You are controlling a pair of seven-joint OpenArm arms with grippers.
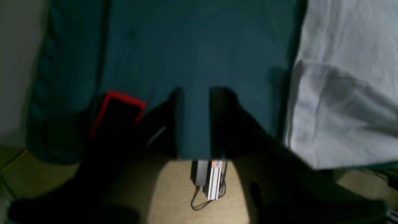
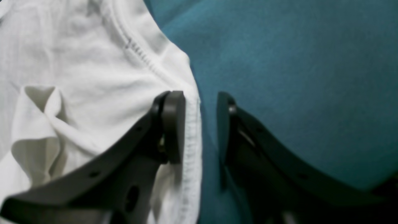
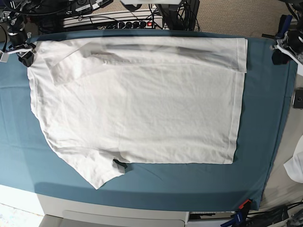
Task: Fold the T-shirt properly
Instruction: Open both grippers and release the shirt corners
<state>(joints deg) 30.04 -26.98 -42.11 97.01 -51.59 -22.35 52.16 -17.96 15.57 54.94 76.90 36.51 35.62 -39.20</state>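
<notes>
The white T-shirt point(image 3: 142, 109) lies spread sideways on the teal table cloth point(image 3: 142, 182), hem to the right, one sleeve at the lower left, and its far edge folded over in a band. My right gripper point(image 2: 200, 127) is open at the shirt's far left corner point(image 3: 23, 52). One finger point(image 2: 172, 124) rests on the stitched hem of the T-shirt point(image 2: 77, 77) and the other is over bare teal cloth. My left gripper point(image 1: 194, 124) is open and empty over teal cloth at the far right corner point(image 3: 283, 52), beside the T-shirt's edge point(image 1: 342, 93).
A red clamp point(image 1: 118, 109) grips the table edge near my left gripper, and another point(image 3: 244, 204) sits at the front right. A small white cloth scrap point(image 3: 296, 165) and a dark device point(image 3: 298, 99) lie off the right edge. A power strip and cables point(image 3: 118, 22) run behind the table.
</notes>
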